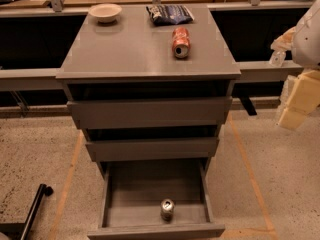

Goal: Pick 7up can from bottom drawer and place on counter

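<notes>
The 7up can (pixel 167 209) stands upright near the front of the open bottom drawer (pixel 150 230), a little right of its middle. The drawer is pulled well out from the grey cabinet; the two upper drawers are slightly ajar. The counter (pixel 130 54) is the cabinet's flat grey top. My gripper (pixel 296 104) is at the far right edge of the view, beside the cabinet and higher than the counter. It is well away from the can and holds nothing that I can see.
On the counter, a red-orange can (pixel 181 42) lies on its side at the right, a dark snack bag (pixel 170 14) is at the back, and a pale bowl (pixel 105 12) sits back left. A black bar (pixel 34 210) leans at the lower left. Side ledges (pixel 30 76) flank the cabinet.
</notes>
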`<state>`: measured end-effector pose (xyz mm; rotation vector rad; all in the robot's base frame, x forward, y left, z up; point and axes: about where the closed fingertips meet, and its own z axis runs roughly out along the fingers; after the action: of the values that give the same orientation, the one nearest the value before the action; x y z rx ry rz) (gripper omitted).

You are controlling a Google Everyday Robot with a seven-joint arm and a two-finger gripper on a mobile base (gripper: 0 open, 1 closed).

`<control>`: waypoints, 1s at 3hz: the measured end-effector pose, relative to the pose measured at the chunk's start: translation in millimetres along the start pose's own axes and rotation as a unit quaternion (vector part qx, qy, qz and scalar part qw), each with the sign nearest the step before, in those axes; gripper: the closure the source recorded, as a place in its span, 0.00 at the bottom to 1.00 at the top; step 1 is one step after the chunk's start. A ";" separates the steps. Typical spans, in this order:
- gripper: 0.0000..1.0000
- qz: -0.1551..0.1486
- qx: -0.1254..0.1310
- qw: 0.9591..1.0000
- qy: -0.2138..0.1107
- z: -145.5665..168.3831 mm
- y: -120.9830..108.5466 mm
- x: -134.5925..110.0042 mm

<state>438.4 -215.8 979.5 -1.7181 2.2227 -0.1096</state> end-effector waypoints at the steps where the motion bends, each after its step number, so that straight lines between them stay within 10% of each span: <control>1: 0.00 -0.001 0.005 1.000 -0.006 1.8 0.1 -1.3; 3: 0.00 -0.009 0.001 1.000 -0.029 60.5 8.0 1.3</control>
<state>449.0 -206.5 920.1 -1.7182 2.1660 -0.0658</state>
